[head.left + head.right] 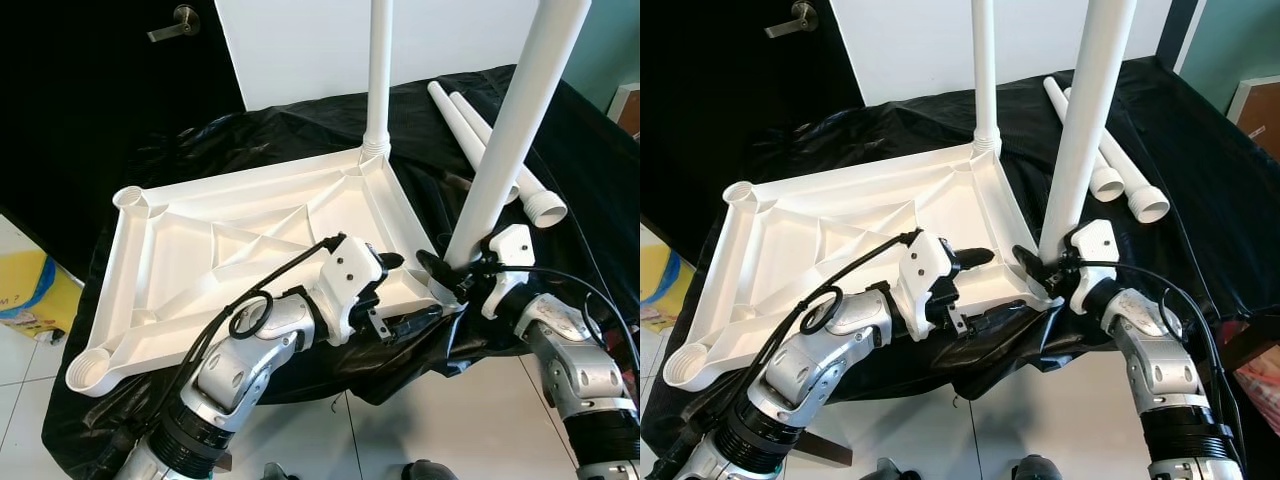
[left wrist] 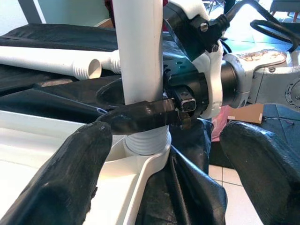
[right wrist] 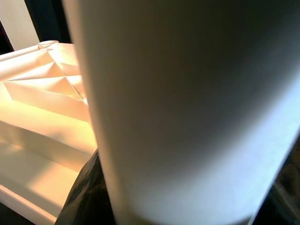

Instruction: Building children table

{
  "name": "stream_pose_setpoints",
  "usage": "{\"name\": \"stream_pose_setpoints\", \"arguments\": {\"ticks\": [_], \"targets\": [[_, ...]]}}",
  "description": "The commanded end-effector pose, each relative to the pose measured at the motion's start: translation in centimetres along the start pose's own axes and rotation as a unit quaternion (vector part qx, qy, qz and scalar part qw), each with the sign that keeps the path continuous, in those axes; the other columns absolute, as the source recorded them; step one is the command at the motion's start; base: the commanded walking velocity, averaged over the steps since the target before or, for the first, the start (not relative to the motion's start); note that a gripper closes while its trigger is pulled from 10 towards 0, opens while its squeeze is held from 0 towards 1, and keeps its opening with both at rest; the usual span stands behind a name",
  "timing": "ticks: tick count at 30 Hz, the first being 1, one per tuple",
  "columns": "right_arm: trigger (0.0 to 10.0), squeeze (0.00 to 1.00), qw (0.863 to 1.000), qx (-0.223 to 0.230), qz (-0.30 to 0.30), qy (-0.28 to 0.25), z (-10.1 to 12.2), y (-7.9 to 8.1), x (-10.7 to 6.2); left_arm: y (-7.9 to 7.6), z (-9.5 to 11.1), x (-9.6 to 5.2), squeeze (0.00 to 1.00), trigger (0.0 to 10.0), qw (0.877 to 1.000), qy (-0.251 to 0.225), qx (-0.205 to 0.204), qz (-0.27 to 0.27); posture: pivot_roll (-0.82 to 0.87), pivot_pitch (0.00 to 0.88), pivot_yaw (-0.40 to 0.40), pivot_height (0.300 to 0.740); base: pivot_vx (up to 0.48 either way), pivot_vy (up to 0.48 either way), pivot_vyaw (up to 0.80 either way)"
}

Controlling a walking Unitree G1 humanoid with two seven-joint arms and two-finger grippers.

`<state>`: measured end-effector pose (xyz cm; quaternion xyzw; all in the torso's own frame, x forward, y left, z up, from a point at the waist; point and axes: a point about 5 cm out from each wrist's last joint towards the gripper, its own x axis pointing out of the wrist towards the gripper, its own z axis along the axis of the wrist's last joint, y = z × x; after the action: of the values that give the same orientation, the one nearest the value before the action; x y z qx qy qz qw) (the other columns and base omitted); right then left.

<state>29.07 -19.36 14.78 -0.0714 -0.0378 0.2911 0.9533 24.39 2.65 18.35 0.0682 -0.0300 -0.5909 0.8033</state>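
The white table top [image 1: 230, 250] lies upside down on a black cloth. One white leg [image 1: 378, 70] stands upright in its far corner socket. A second leg [image 1: 510, 130] stands tilted in the near right corner, its threaded end [image 2: 145, 143] seated in the socket. My right gripper [image 1: 447, 268] is shut on this leg just above the threads; its black fingers [image 2: 136, 117] wrap the tube. My left gripper [image 1: 410, 292] hovers open at the table top's near edge, beside that corner, touching nothing. The leg's tube [image 3: 187, 108] looms close in the right wrist view.
Two loose white legs [image 1: 495, 150] lie on the cloth at the back right. The black cloth [image 1: 400, 375] hangs over the near edge above the tiled floor. A yellow box [image 1: 25, 290] sits on the floor at the left. A dark door [image 1: 100, 80] stands behind.
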Motion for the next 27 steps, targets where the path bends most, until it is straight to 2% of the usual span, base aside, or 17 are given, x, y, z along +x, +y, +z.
{"name": "stream_pose_setpoints", "arguments": {"ticks": [1,9,11,12,14,16,17,20,24,25,26,27], "targets": [[10.0,0.0,1.0,0.023,-0.012,0.016,-0.9,-0.3,-0.3,-0.3,-0.1,-0.1,0.0,10.0,0.999,0.006,-0.001,-0.034,-0.16,0.087,0.1,0.74,0.0,0.0,0.0],[10.0,0.0,0.999,0.027,-0.022,0.018,-1.1,-0.3,-0.5,-0.3,-0.1,-0.1,0.0,10.0,0.999,0.007,-0.001,-0.034,-0.16,0.088,0.102,0.74,0.0,0.0,0.0],[10.0,0.0,0.998,0.034,-0.042,0.015,-1.1,-0.3,-0.5,-0.3,-0.1,-0.2,0.0,10.0,0.999,0.007,-0.001,-0.034,-0.16,0.092,0.102,0.74,0.0,0.0,0.0],[10.0,0.0,0.996,0.034,-0.079,0.012,-1.2,0.2,-0.4,-0.3,-0.1,-0.1,0.0,10.0,1.0,0.005,0.003,-0.028,-0.16,0.098,0.097,0.74,0.0,0.0,0.0],[10.0,0.0,0.996,0.034,-0.079,0.012,-1.2,0.2,-0.4,-0.3,-0.1,-0.1,0.0,10.0,1.0,0.005,0.003,-0.028,-0.16,0.098,0.097,0.74,0.0,0.0,0.0],[10.0,0.0,0.991,0.023,-0.134,0.01,-1.3,1.2,0.0,-0.3,-0.2,-0.1,0.0,10.0,1.0,0.005,0.003,-0.025,-0.17,0.097,0.09,0.74,0.0,0.0,0.0],[10.0,0.0,0.991,0.023,-0.134,0.01,-1.3,1.2,0.0,-0.3,-0.2,-0.1,0.0,10.0,1.0,0.005,0.003,-0.025,-0.17,0.097,0.09,0.74,0.0,0.0,0.0],[10.0,0.0,0.979,0.04,-0.199,0.009,-1.5,2.6,0.2,-0.4,-0.3,0.0,0.0,10.0,1.0,0.004,0.002,-0.024,-0.17,0.091,0.079,0.74,0.0,0.0,0.0],[10.0,0.0,0.974,0.05,-0.219,0.01,-1.6,2.9,0.2,-0.4,-0.3,0.0,0.0,10.0,1.0,0.004,0.002,-0.023,-0.17,0.091,0.079,0.74,0.0,0.0,0.0],[10.0,0.0,0.967,0.055,-0.248,0.014,-1.8,3.4,0.2,-0.3,-0.3,0.0,0.0,10.0,1.0,0.003,0.002,-0.022,-0.16,0.088,0.077,0.74,0.0,0.0,0.0],[10.0,0.0,0.954,0.064,-0.291,0.022,-2.1,3.8,0.2,-0.3,-0.3,0.0,0.0,10.0,1.0,0.004,0.003,-0.021,-0.16,0.086,0.073,0.74,0.0,0.0,0.0],[10.0,0.0,0.954,0.064,-0.291,0.022,-2.1,3.8,0.2,-0.3,-0.3,0.0,0.0,10.0,1.0,0.004,0.003,-0.021,-0.16,0.086,0.073,0.74,0.0,0.0,0.0]]}}
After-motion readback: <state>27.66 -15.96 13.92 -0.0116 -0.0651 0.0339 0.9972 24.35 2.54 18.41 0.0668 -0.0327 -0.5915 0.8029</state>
